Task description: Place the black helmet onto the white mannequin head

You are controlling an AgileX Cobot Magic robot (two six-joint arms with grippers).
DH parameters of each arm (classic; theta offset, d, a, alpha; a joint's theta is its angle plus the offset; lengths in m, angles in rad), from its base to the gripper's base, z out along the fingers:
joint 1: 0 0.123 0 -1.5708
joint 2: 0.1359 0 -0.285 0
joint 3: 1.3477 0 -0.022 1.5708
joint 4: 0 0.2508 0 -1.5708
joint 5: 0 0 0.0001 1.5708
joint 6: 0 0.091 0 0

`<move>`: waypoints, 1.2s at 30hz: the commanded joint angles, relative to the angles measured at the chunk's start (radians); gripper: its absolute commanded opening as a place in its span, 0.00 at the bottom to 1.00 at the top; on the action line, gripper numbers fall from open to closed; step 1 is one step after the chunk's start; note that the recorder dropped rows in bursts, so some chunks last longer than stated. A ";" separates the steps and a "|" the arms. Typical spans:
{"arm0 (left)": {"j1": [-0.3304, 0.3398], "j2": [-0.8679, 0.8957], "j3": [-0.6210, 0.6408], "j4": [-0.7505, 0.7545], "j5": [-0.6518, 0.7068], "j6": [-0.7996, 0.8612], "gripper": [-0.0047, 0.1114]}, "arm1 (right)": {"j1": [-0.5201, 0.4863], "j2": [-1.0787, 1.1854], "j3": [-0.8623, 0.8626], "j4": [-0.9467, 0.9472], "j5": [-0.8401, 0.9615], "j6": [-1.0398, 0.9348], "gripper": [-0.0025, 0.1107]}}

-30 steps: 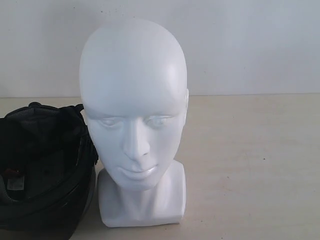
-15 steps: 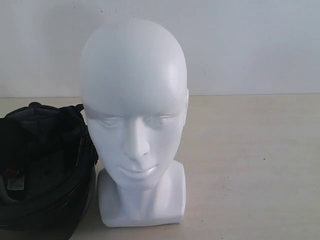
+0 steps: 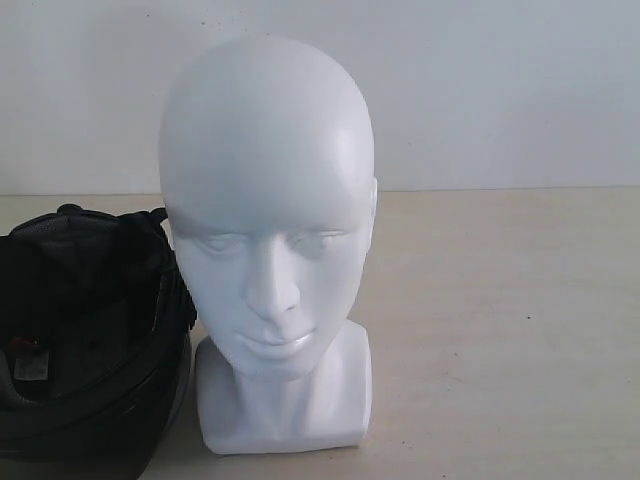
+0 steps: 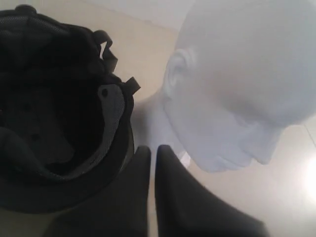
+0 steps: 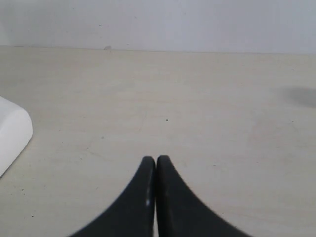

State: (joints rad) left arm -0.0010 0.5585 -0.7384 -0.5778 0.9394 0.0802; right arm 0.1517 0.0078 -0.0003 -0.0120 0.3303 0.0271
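Observation:
The white mannequin head (image 3: 268,200) stands upright on the table, facing the exterior camera, its blocky base (image 3: 285,400) on the tabletop. The black helmet (image 3: 85,340) lies opening-up just left of it, its rim touching or nearly touching the head's side; dark padded lining shows inside. From the left wrist I look down on the helmet (image 4: 54,113) and the mannequin head (image 4: 237,84), with my left gripper (image 4: 153,150) shut, empty, above the gap between them. My right gripper (image 5: 156,160) is shut and empty over bare table. Neither gripper shows in the exterior view.
The beige table (image 3: 500,330) runs back to a plain white wall (image 3: 500,90). A white corner of the mannequin's base (image 5: 12,133) shows at the edge of the right wrist view. A faint shadow (image 5: 301,96) lies on the table there.

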 commanded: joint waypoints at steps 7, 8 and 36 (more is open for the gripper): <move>-0.005 0.455 -0.149 0.007 0.072 0.102 0.16 | -0.004 -0.008 0.000 0.002 -0.007 -0.004 0.02; -0.010 0.479 -0.147 0.005 0.072 0.123 0.21 | -0.004 -0.008 0.000 0.002 -0.007 -0.004 0.02; -0.302 0.858 -0.144 0.018 -0.241 0.194 0.60 | -0.004 -0.008 0.000 0.002 -0.009 -0.004 0.02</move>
State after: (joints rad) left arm -0.2971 1.3994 -0.8771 -0.5810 0.7481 0.2935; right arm 0.1517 0.0078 0.0011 -0.0077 0.3303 0.0271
